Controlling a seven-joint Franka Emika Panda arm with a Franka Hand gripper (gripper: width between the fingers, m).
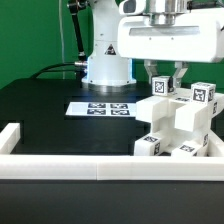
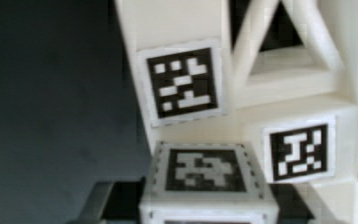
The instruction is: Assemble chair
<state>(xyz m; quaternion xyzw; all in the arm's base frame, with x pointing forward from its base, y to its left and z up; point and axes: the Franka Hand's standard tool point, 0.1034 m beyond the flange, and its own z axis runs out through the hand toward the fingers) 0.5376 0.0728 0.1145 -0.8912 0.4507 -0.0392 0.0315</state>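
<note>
The chair parts are white blocky pieces with black-and-white tags, clustered at the exterior view's right (image 1: pixel 185 122) against the border wall. My gripper (image 1: pixel 164 80) hangs right above this cluster and is shut on a small white tagged piece (image 1: pixel 160 87). In the wrist view that piece (image 2: pixel 202 172) sits between my dark fingers (image 2: pixel 112 198), with my gripper (image 2: pixel 201 202) closed around it. Beyond it stands a white slab with a tag (image 2: pixel 185 82) and open-frame bars (image 2: pixel 274 45). Another tagged face (image 2: pixel 300 148) is beside the held piece. Whether the held piece touches the cluster is unclear.
The marker board (image 1: pixel 100 107) lies flat on the black table (image 1: pixel 50 110) near the robot's base (image 1: pixel 105 65). A long white border wall (image 1: pixel 90 165) runs along the front and turns up the exterior view's left side (image 1: pixel 20 135).
</note>
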